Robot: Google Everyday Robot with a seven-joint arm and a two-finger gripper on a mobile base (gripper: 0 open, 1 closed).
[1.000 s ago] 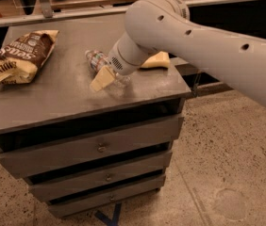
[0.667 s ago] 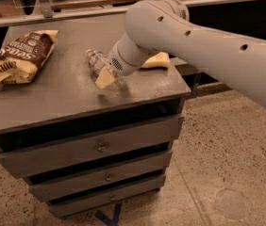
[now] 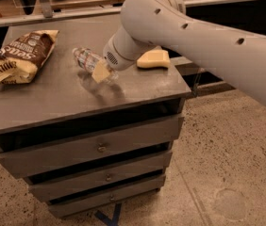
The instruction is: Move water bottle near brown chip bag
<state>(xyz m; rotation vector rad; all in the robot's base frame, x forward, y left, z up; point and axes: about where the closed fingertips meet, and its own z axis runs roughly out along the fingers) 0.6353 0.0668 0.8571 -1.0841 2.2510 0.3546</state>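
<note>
The water bottle (image 3: 85, 58), clear and ribbed with a white label, lies tilted in the middle of the grey cabinet top (image 3: 53, 102). My gripper (image 3: 102, 70) comes in from the right and is shut on the bottle's right end, with one cream fingertip (image 3: 100, 73) showing in front of it. The bottle still rests on the surface, with a shadow below it. The brown chip bag (image 3: 17, 55) lies at the top's left edge, well to the left of the bottle.
A yellow sponge (image 3: 154, 59) lies near the right edge of the top, behind my arm. The cabinet has several drawers (image 3: 100, 147) below. A counter runs along the back. Speckled floor lies to the right.
My gripper and the bottle have shifted a little to the left, toward the chip bag. The bag and the sponge have not moved.
</note>
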